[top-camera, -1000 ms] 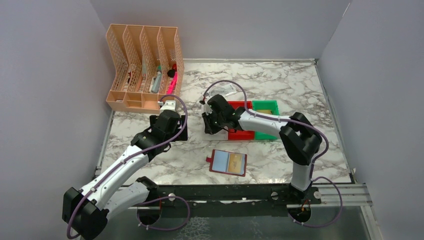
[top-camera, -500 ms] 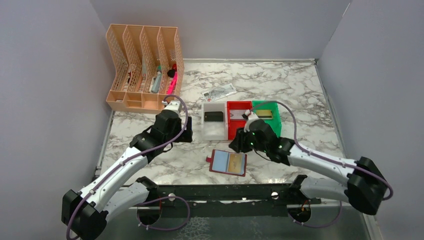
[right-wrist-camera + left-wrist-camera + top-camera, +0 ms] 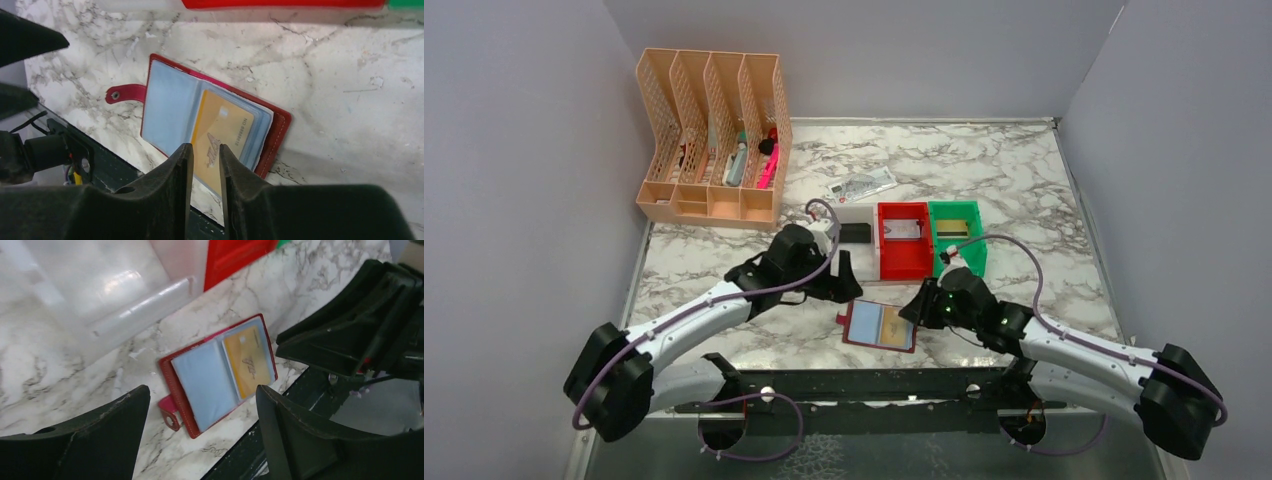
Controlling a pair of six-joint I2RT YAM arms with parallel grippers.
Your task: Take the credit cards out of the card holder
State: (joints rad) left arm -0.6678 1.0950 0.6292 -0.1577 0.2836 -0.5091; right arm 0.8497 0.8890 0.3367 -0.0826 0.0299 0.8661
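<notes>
Card holder (image 3: 165, 112): lies open flat on the worktop (image 3: 1024, 180), sleeves up for my reach. Gold card (image 3: 222, 132) sits in the right sleeve; the left looks empty. Left pincer (image 3: 200, 392) released wide above it. Right pincer (image 3: 204, 150) narrowed to a slit, grasping nothing, at the card's edge. Cards beneath: hidden.

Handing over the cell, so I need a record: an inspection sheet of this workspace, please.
Surface: marble tabletop, no spills seen.
Job's things: card holder lies open near the front edge, gold card in one sleeve; white bin, red bin and green bin each hold a card.
Clutter: peach file rack with pens, printed tag behind the bins.
Grippers: left gripper jaws wide, empty; right gripper jaws narrowly apart above the gold card, empty.
Cables: purple cables along both arms.
Surroundings: grey walls on three sides.
</notes>
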